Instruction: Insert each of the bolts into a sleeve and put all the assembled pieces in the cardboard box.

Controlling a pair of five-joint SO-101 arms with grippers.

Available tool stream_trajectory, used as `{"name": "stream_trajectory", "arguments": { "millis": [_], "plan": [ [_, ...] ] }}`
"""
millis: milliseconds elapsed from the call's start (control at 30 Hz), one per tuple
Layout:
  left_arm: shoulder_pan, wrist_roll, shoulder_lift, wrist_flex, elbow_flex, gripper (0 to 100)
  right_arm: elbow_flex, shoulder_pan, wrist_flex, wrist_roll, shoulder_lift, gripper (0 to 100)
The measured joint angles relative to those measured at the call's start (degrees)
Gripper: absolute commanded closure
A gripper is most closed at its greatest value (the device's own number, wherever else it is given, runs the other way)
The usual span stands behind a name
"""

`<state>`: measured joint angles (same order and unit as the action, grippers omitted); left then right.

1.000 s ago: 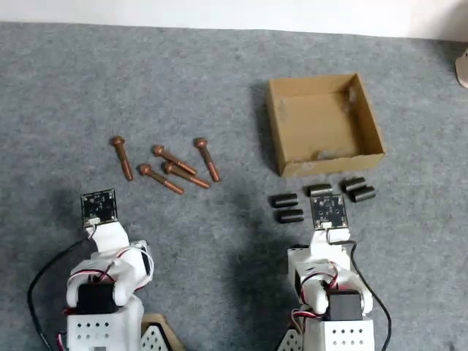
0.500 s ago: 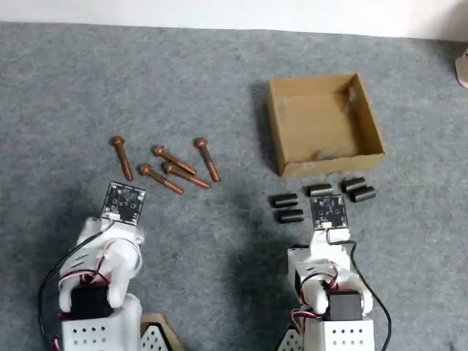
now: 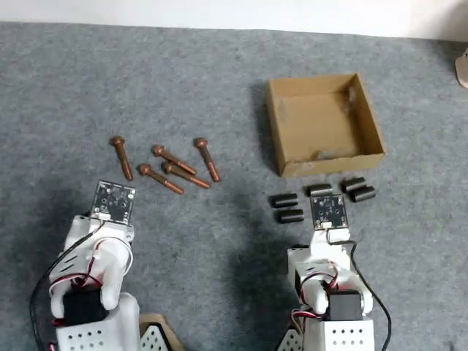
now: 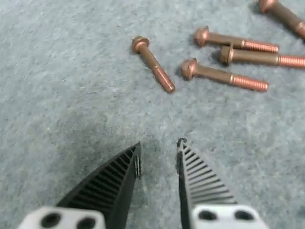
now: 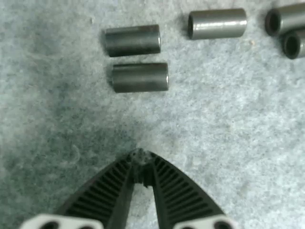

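Left arm has shifted nearer the copper-coloured metal bolts [image 4: 153, 63], left claw [image 4: 159, 145] apart and empty: bolt pickup beginning. Right claw [image 5: 141, 155] together, unmoved.

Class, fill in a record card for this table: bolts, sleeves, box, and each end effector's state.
Cardboard box: empty
Bolts: five, loose on the mat, none sleeved
Sleeves: five, dark, lying just outside the box
Left end effector: open, empty, short of the bolts
Right end effector: shut, empty, short of the sleeves
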<state>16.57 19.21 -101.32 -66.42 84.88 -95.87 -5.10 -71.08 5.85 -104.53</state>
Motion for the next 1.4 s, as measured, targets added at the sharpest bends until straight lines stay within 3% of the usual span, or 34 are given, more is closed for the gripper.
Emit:
{"name": "stream_trajectory", "arguments": {
  "millis": [133,533,667,1400],
  "plan": [
    [0.3,-3.0,12.2,-0.1,-7.1,87,0.0,0.0,0.0,0.0,0.0,99.4],
    [1.0,-20.7,68.7,0.7,-41.5,87,0.0,0.0,0.0,0.0,0.0,99.4],
    [1.0,-23.7,83.0,1.1,-50.6,79,0.0,0.0,0.0,0.0,0.0,99.4],
    [1.0,-30.6,131.8,1.4,-94.0,80,0.0,0.0,0.0,0.0,0.0,99.4]
  ]
}}
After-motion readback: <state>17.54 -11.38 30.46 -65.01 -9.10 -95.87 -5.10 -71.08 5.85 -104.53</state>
